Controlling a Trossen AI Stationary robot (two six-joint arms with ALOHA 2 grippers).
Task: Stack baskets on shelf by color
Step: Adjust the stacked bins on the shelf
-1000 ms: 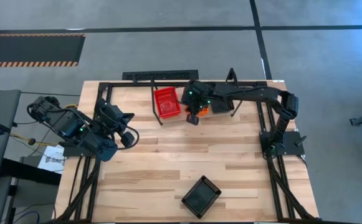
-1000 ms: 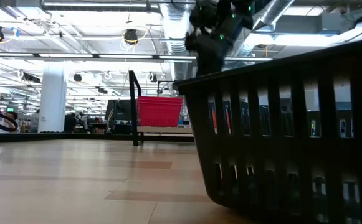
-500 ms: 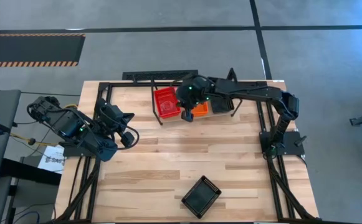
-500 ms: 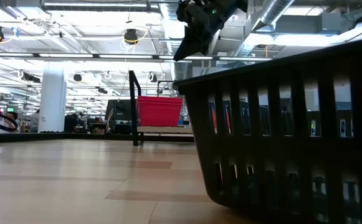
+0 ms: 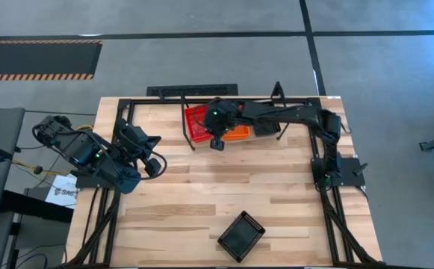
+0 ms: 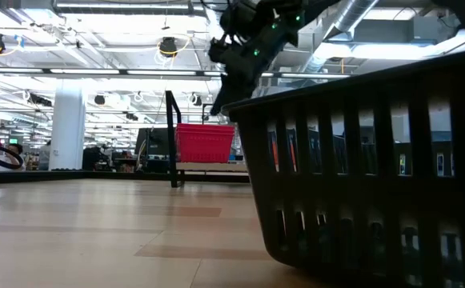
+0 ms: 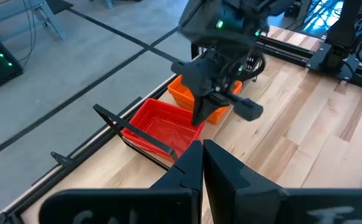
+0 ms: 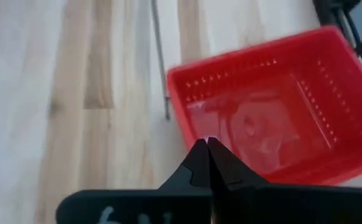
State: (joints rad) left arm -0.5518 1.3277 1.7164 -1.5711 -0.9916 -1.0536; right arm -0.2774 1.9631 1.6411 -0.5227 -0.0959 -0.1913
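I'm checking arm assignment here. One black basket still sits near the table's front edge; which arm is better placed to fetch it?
Probably the right. Its shut, empty gripper hangs free over the red basket on the shelf; the left gripper waits folded at the table's left side. Both are well away from the black basket.

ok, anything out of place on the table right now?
One black basket sits alone near the table's front edge, turned askew to the boards, far from the shelf where the red basket and orange basket sit. Nothing looks spilled or damaged.
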